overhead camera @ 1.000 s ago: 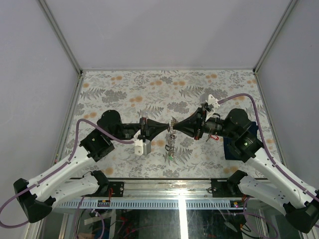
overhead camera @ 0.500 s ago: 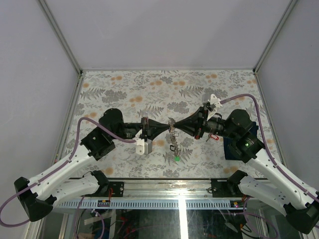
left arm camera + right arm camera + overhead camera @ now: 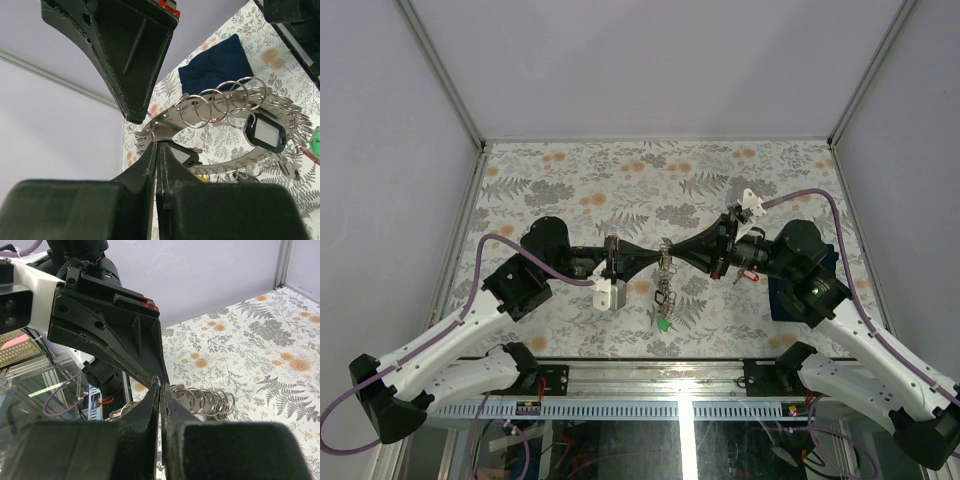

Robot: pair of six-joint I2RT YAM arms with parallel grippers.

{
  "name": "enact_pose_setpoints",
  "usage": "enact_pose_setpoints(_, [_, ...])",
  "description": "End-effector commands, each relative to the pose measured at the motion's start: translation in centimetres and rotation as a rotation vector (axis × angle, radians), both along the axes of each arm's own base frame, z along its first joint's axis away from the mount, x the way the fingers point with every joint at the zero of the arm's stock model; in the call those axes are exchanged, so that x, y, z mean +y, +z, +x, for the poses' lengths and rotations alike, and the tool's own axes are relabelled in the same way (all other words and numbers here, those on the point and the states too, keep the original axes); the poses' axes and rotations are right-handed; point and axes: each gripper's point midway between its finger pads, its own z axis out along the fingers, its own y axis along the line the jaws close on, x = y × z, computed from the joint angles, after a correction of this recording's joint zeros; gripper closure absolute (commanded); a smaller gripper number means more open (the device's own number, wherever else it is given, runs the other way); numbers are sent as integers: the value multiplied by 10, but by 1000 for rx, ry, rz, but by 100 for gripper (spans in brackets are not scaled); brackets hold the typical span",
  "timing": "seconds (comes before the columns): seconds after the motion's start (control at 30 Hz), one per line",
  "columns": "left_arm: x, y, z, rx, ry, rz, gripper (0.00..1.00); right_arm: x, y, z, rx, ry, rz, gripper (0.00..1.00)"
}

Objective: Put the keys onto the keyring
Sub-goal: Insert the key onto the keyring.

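Note:
The keyring (image 3: pixel 665 262), a large grey jagged ring, hangs in mid-air between my two grippers at the table's middle. My left gripper (image 3: pixel 656 254) is shut on its rim; in the left wrist view the fingers (image 3: pixel 159 146) pinch the keyring (image 3: pixel 220 107), which carries several small split rings. A black-tagged key (image 3: pixel 265 135) hangs on it, and a green-tagged key (image 3: pixel 663 323) dangles below. My right gripper (image 3: pixel 672 252) is shut at the same end of the keyring, on what looks like a small split ring (image 3: pixel 159 381). More split rings (image 3: pixel 207 401) show beside it.
A dark blue cloth (image 3: pixel 786 296) lies on the floral table under the right arm, and shows in the left wrist view (image 3: pixel 216 67). A red-tagged key (image 3: pixel 751 276) lies below the right wrist. The table edge and rail run along the front.
Both grippers stay pinched together at the ring. The left arm has barely moved. The hanging keys with the green tag have swung right and back.

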Motion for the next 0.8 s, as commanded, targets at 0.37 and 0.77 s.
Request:
enact_pose_setpoints(0.37, [-2,24,-12,28,-51,-58,87,-7,68,-7,-180,-8,285,100])
enact_pose_setpoints(0.77, [28,84,-11,198,101,-367,68,-13,76,-29,-311,68,368,100])
